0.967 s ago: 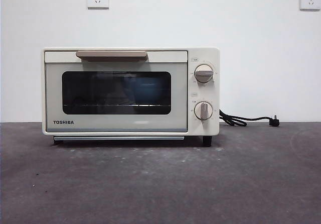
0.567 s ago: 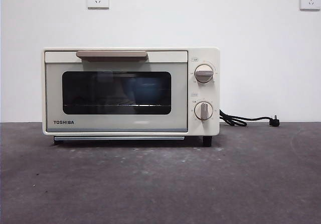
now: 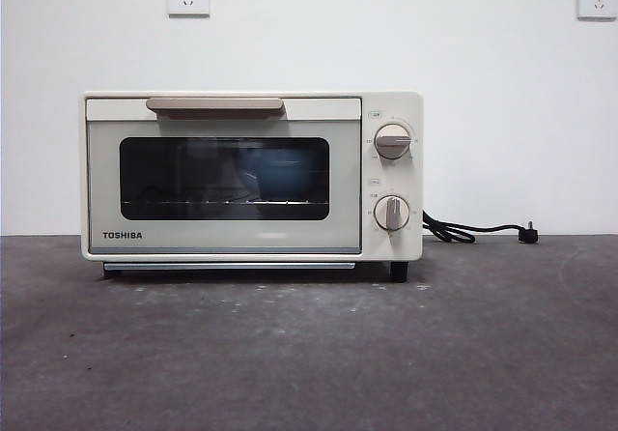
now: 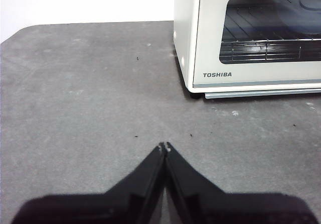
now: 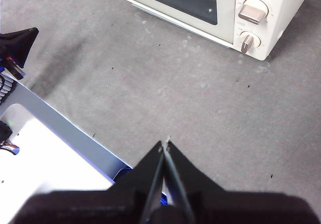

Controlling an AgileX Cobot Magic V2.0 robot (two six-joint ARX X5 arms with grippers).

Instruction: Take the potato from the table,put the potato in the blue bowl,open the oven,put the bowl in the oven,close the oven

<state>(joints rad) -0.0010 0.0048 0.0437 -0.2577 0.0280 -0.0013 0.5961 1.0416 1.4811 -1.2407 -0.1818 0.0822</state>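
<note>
Front view: TOSHIBA oven door shut, blue bowl dim behind glass; potato not visible. Left tool and right tool pinched closed, empty, over counter before oven. Bar handle looks rigid, best grip mid-bar; bowl likely light.

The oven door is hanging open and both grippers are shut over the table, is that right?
Not quite: the oven door is closed, as the front view shows. The left gripper and right gripper are indeed shut over the table.
</note>
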